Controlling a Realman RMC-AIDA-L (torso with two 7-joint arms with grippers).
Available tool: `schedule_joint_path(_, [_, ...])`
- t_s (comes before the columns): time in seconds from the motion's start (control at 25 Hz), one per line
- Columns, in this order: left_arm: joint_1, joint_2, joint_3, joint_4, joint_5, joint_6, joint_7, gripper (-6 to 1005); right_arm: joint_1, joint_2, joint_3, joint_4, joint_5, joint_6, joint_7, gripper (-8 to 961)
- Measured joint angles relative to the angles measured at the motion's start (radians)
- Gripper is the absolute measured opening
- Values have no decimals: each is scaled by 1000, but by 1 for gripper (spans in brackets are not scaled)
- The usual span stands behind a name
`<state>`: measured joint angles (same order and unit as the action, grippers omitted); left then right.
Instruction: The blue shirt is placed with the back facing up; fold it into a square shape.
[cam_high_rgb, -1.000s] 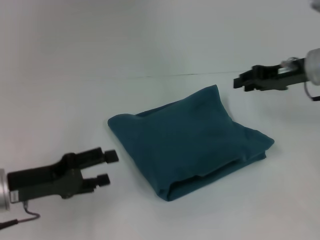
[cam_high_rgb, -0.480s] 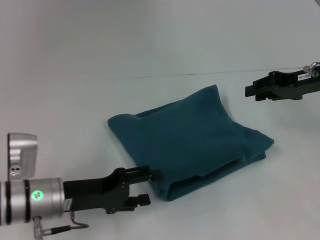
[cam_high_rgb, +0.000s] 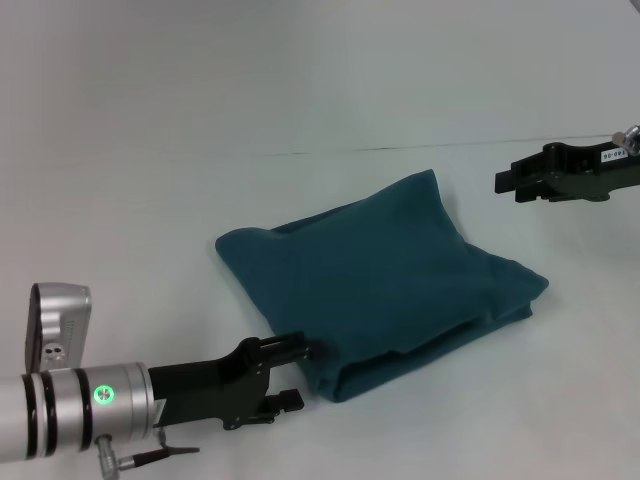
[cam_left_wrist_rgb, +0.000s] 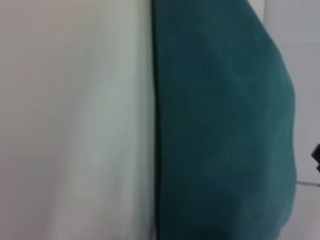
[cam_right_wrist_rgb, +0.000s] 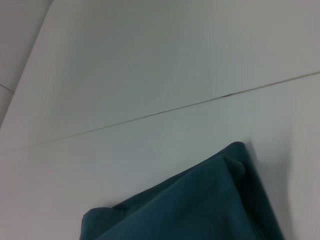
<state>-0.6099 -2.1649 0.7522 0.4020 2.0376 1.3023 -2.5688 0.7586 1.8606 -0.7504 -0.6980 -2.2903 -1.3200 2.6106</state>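
The blue shirt (cam_high_rgb: 390, 285) lies on the white table as a rough square bundle of several layers, with plain fabric showing. My left gripper (cam_high_rgb: 291, 374) is open at the bundle's near left edge, low over the table. Its upper fingertip (cam_high_rgb: 297, 346) is right at the fabric, and nothing sits between the fingers. The left wrist view shows the shirt (cam_left_wrist_rgb: 225, 125) close up beside bare table. My right gripper (cam_high_rgb: 508, 184) hangs off the shirt's far right corner, apart from it. The right wrist view shows the shirt's far corner (cam_right_wrist_rgb: 200, 205).
The white table (cam_high_rgb: 150, 200) stretches out on all sides of the shirt. A thin dark seam (cam_high_rgb: 400, 148) runs across it behind the bundle, and the seam (cam_right_wrist_rgb: 175, 110) also shows in the right wrist view.
My left gripper has swung in from the left to the shirt's near left edge and is still moving. The right gripper drew back to the right. The shirt has not moved.
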Motion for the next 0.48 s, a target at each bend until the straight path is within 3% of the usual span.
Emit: schedule_joint_path(0.48, [-57,-6,5,-66,-14,-73,25,832,-5,0,3,0,2,4,0,397])
